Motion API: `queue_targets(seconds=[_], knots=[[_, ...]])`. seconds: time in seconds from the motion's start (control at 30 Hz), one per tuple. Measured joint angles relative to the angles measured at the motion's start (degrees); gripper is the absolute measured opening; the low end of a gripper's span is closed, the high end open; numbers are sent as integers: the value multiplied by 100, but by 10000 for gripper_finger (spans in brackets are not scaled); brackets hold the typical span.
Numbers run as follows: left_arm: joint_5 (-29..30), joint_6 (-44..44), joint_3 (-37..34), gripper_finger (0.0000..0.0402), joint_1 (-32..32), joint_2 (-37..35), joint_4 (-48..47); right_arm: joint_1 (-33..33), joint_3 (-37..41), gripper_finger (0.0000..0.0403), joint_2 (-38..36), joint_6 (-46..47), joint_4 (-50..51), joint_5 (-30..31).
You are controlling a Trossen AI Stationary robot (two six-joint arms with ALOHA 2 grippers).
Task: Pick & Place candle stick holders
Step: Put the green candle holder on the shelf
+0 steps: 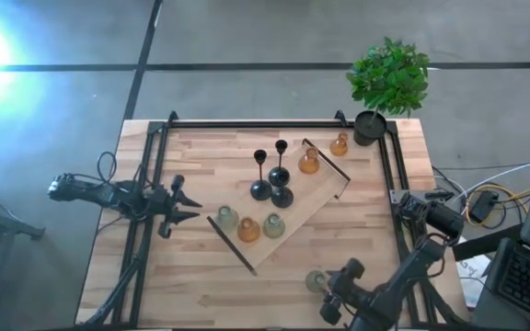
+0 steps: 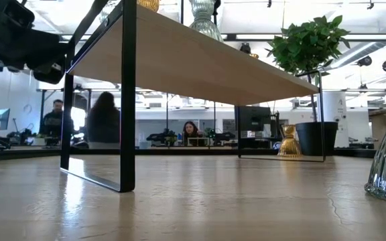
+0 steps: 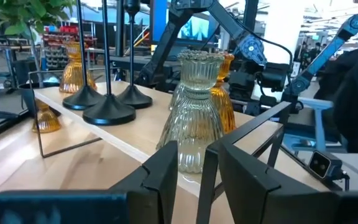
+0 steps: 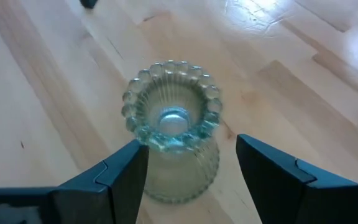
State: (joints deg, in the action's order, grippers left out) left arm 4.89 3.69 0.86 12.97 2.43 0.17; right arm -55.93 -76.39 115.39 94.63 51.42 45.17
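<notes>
The wooden tabletop [image 1: 201, 294] carries a raised wooden shelf [image 1: 294, 216] holding most candle stick holders [image 1: 249, 230]. At the near edge, the right claw [image 4: 191, 165] stands released around a pale green glass holder [image 4: 171, 124]. The left claw [image 1: 191, 204], part-open and empty, waits beside the shelf.
</notes>
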Motion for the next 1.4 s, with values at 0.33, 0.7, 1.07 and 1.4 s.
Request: queue_targets(seconds=[0.33,0.7,1.07,1.4], knots=[[-2,170,-2,120,0,5,-21,294,45,213,-2,-938,-851,0],[2,170,-15,120,0,5,73,467,54,123,-13,-972,-877,-20],[9,170,-26,120,0,8,159,585,-12,123,-820,-744,568,-31],[11,170,-26,120,1,8,164,1152,146,123,-2834,-1365,1677,606]])
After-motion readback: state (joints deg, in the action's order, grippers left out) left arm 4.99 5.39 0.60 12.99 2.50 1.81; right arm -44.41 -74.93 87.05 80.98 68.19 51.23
